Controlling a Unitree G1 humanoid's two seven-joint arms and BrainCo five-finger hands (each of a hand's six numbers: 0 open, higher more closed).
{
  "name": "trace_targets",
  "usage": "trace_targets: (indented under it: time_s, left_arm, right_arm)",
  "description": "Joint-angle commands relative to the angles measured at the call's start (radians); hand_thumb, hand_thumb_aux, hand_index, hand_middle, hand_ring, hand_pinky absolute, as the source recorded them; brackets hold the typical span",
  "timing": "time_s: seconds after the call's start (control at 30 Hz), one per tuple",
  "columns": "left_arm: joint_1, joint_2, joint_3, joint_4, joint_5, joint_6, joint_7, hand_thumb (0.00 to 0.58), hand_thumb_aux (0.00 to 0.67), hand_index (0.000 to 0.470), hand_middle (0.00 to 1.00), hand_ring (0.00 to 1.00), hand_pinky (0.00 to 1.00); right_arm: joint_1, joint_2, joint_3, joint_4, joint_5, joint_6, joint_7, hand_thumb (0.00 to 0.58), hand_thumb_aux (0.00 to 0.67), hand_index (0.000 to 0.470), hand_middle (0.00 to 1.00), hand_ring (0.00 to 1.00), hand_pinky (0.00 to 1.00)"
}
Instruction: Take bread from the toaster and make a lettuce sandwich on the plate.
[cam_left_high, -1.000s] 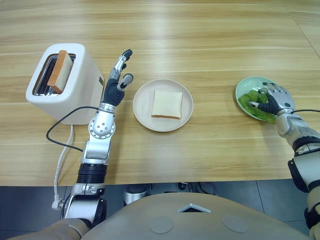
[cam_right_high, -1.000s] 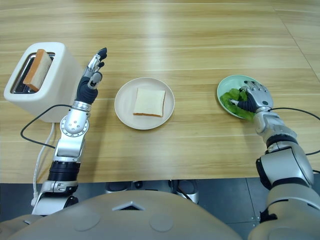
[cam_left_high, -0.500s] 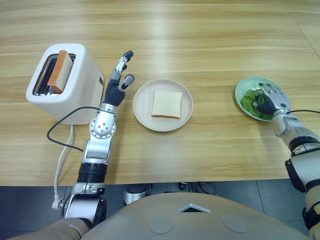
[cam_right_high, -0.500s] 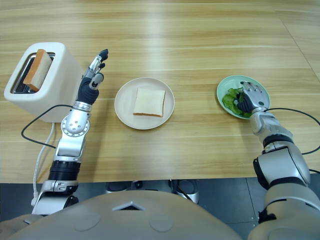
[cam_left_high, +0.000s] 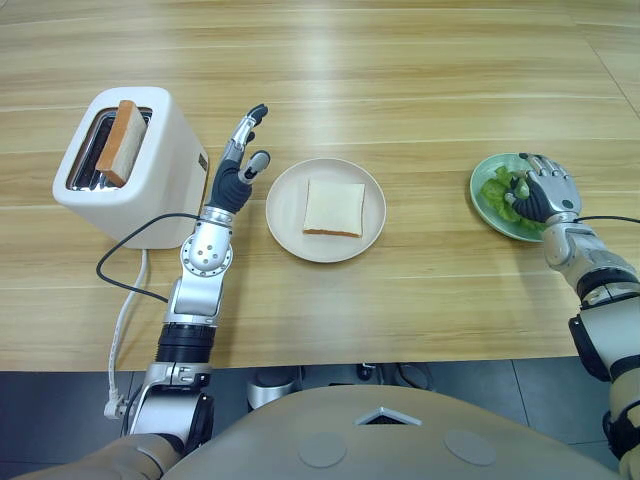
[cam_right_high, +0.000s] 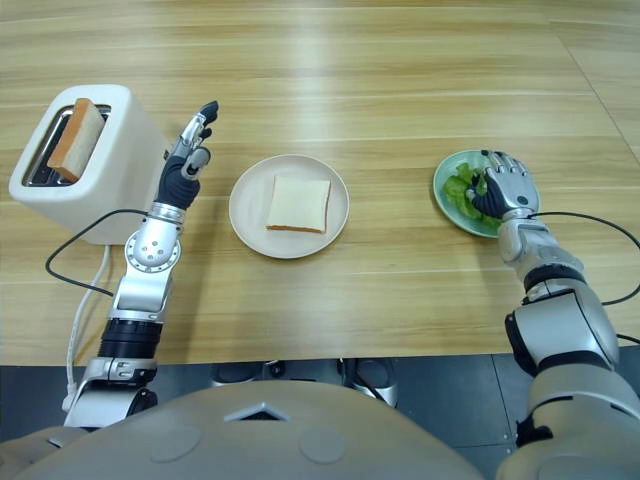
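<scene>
Two slices of bread are present. One slice (cam_left_high: 122, 152) stands upright in a slot of the white toaster (cam_left_high: 150, 200), its top raised above the slot. The other slice (cam_left_high: 334, 207) lies flat at the middle of the round cream plate (cam_left_high: 285, 200).

The toaster is located at the left of the wooden table (cam_left_high: 400, 80). The plate is located at the centre, well apart from the toaster. A black cable (cam_left_high: 100, 268) is looped on the table in front of the toaster, and a white cable (cam_left_high: 120, 330) is draped over the near table edge.

The left hand (cam_left_high: 237, 168) is held upright between the toaster and the plate, just beside the toaster's right wall. Its fingers (cam_left_high: 250, 118) are extended and point away from the robot, with the thumb set apart. Nothing is held in it, and neither the toaster nor the plate is touched.

A green dish (cam_left_high: 478, 205) is located at the right of the table, well apart from the plate. The lettuce (cam_left_high: 500, 192) is contained in it. The right hand (cam_left_high: 543, 190) is positioned over the right half of the dish, with its back towards the camera and its palm against the lettuce. Whether the lettuce is gripped cannot be told. No lettuce is laid on the plate.
</scene>
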Motion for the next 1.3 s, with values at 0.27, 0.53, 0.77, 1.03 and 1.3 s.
trace_targets:
  time_s: [0.27, 0.53, 0.77, 1.03, 1.3]
  left_arm:
    - [-0.009, -0.001, -0.010, 0.029, 0.008, -0.007, 0.006, 0.000, 0.000, 0.000, 0.00, 0.00, 0.00]
    - [-0.014, 0.000, -0.007, 0.046, 0.009, -0.016, 0.013, 0.000, 0.000, 0.000, 0.00, 0.00, 0.00]
    - [-0.035, 0.005, -0.002, 0.082, 0.011, -0.031, 0.020, 0.000, 0.000, 0.000, 0.00, 0.00, 0.00]
    - [-0.058, 0.010, 0.010, 0.119, 0.005, -0.051, 0.040, 0.000, 0.000, 0.000, 0.00, 0.00, 0.00]
    - [-0.081, 0.013, 0.022, 0.145, -0.005, -0.070, 0.053, 0.000, 0.000, 0.000, 0.00, 0.00, 0.00]
  right_arm:
    - [-0.035, -0.019, 0.008, -0.024, -0.004, -0.056, -0.136, 0.580, 0.670, 0.460, 0.00, 0.00, 0.00]
    - [-0.091, -0.030, 0.011, -0.090, -0.015, -0.151, -0.214, 0.580, 0.670, 0.460, 0.00, 0.00, 0.00]
    - [-0.150, -0.016, 0.041, -0.175, -0.060, -0.215, -0.235, 0.580, 0.670, 0.460, 0.00, 0.00, 0.00]
    - [-0.200, 0.053, 0.091, -0.260, -0.110, -0.284, -0.205, 0.580, 0.670, 0.460, 0.00, 0.00, 0.00]
    - [-0.256, 0.172, 0.170, -0.243, -0.164, -0.310, -0.113, 0.580, 0.670, 0.460, 0.00, 0.00, 0.00]
